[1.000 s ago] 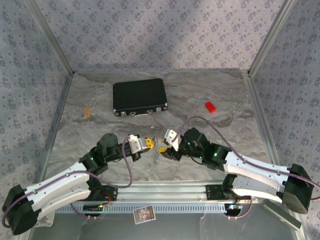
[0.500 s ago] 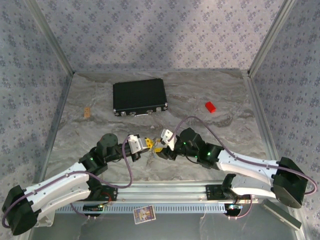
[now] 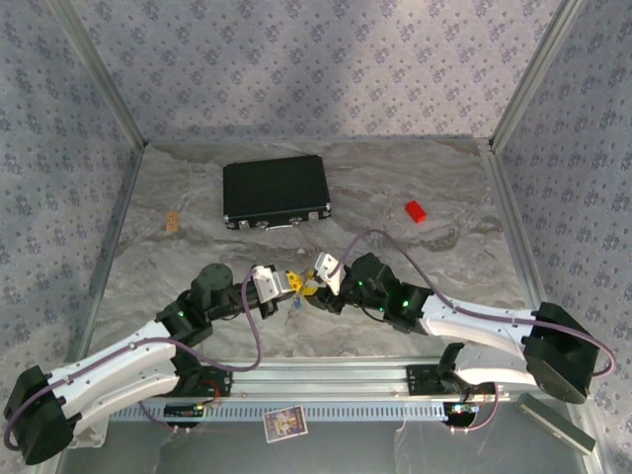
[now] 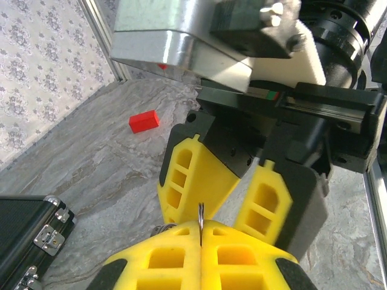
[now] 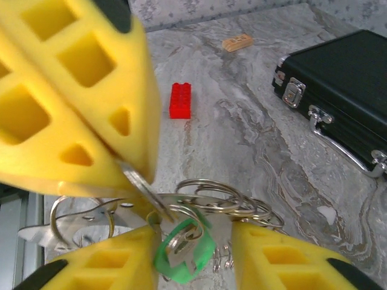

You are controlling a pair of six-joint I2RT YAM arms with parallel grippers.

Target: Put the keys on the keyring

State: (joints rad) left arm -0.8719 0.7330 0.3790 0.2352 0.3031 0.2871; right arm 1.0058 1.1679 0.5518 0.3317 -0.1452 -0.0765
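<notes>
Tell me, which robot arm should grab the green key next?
The right one, probably. The right gripper has its fingers open on either side of the green key, ready to close. The left gripper is shut, pinching a thin metal piece by the rings, so it looks busy.

Robot lab cell: patterned walls (image 3: pixel 296 59), aluminium frame (image 3: pixel 106 79).

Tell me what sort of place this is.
Probably a robot test cell: patterned backdrop walls in metal framing, a marble-look tabletop, left arm and right arm bolted to a rail.
</notes>
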